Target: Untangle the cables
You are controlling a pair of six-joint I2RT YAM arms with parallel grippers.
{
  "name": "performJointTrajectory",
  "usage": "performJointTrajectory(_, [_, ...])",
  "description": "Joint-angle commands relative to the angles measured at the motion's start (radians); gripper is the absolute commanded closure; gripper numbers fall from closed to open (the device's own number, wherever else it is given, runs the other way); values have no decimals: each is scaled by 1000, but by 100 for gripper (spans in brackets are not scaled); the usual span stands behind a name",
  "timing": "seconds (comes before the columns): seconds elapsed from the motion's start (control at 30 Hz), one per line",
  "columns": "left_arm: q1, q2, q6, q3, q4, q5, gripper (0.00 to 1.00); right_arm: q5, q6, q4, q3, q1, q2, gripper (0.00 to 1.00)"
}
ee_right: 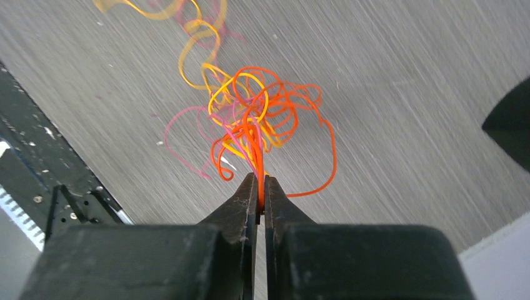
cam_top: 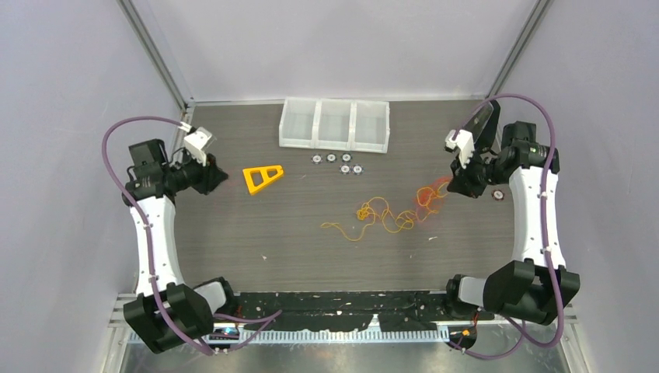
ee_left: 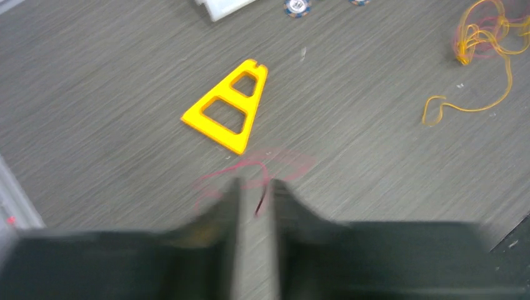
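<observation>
Separation step. The right end effector [ee_right: 259, 185] pinches an orange strand [ee_right: 257, 156] of the cables [ee_right: 250, 115], tangled mid-surface [cam_top: 311, 256]. The left end effector [ee_left: 255, 189], slightly open, releases a red cable [ee_left: 259, 201]. The next move probably calls for bringing the left one back towards the tangle.

Three-part bin [cam_top: 335, 124] is set at the far edge of the table [cam_top: 272, 256], centre. Small discs [cam_top: 337, 162] are ranged just before it. Triangular frame [cam_top: 262, 177] is laid left of centre. Cables [cam_top: 386, 217] are heaped right of centre, their right end pinched in the right gripper [ee_right: 259, 182]. One more disc [cam_top: 498, 194] is noted just right of it. Single strand [ee_left: 250, 164] is found apart, at the left gripper [ee_left: 255, 189], just beside the frame.
</observation>
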Motion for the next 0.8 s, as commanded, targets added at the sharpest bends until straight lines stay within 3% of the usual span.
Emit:
performJointTrajectory(0.0, [-122,-19,144,75,-172,66,39,-129,40,-61,101,87,-11,95])
performJointTrajectory(0.1, [-328,-73,-4,34,-16,64,20,-178,207,11,128,275,-49,95])
performJointTrajectory(0.2, [-533,-108,-131,-10,208,12,11,-186,362,174,162,428,-86,95])
performJointTrajectory(0.3, [-679,-62,-210,25,276,-2,1,-179,516,286,210,563,-93,95])
performJointTrajectory(0.47, [-906,30,-387,61,520,-98,0,-178,673,401,212,711,-96,95])
performJointTrajectory(0.53, [-981,79,-405,84,544,-126,0,-183,712,446,199,735,-99,95])
performJointTrajectory(0.57, [-1007,99,-413,88,559,-129,2,-188,723,465,198,738,-99,95])
performJointTrajectory(0.6, [-1023,114,-422,88,573,-127,11,-193,732,469,199,739,-95,95])
performJointTrajectory(0.7, [-1025,139,-457,86,571,-104,60,-164,713,448,202,739,-92,94])
performJointTrajectory(0.77, [-996,128,-439,79,521,-57,78,-124,689,418,196,730,-97,94])
